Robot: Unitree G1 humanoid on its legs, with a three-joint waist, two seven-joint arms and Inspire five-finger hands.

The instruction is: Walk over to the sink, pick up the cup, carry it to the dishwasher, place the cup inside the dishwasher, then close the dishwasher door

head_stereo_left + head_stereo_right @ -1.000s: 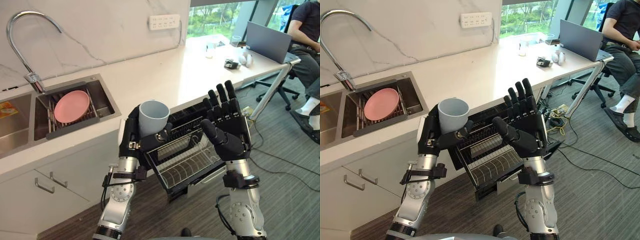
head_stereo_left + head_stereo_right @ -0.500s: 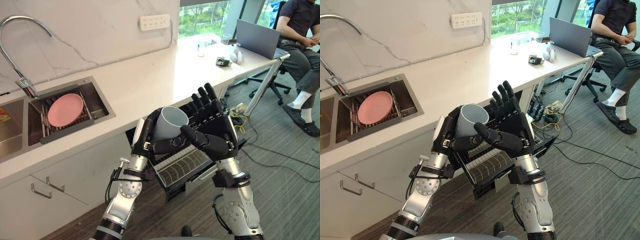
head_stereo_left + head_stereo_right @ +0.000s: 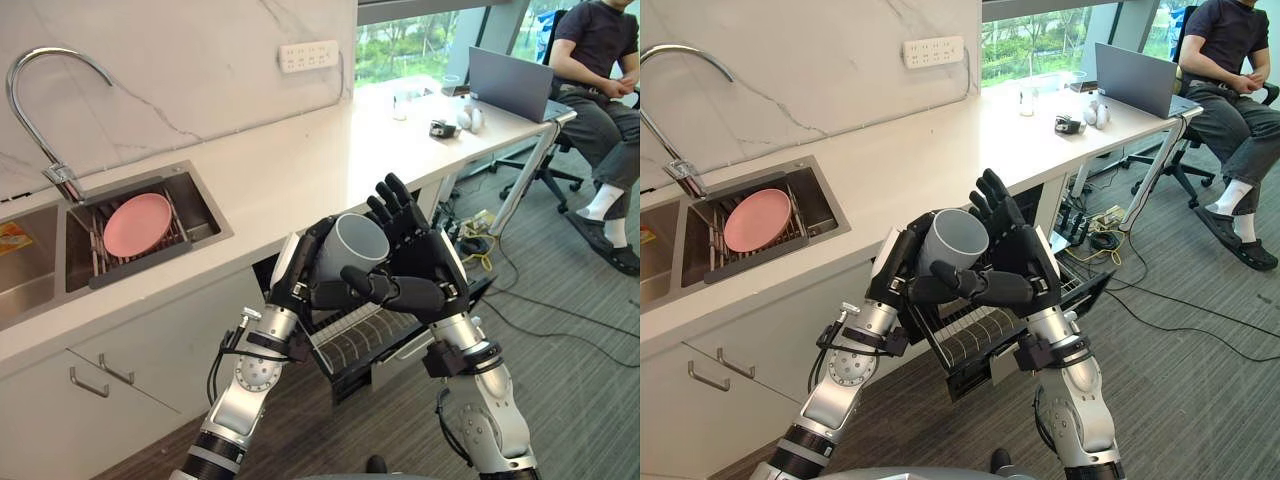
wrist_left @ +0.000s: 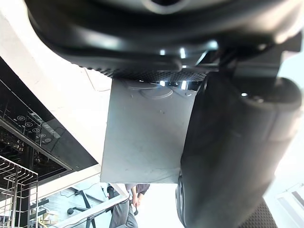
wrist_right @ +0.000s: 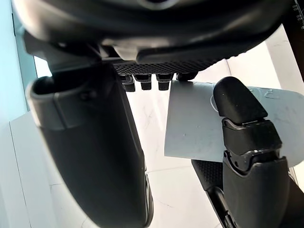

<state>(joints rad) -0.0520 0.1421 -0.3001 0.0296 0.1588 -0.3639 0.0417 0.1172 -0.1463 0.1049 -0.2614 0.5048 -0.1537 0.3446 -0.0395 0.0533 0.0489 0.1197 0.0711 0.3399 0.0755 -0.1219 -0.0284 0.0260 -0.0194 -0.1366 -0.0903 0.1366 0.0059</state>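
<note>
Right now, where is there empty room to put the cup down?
The white counter is bare between the sink and the clutter by the laptop. The dishwasher rack looks empty too. Crowded: the sink, holding a pink plate.

Bright daylight from window point(image 3: 400, 45); glare on countertop point(image 3: 300, 165).

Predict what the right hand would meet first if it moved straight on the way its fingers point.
Probably the white stone countertop: the right hand's straight fingers point past the grey cup towards it, though depth is unclear.
</note>
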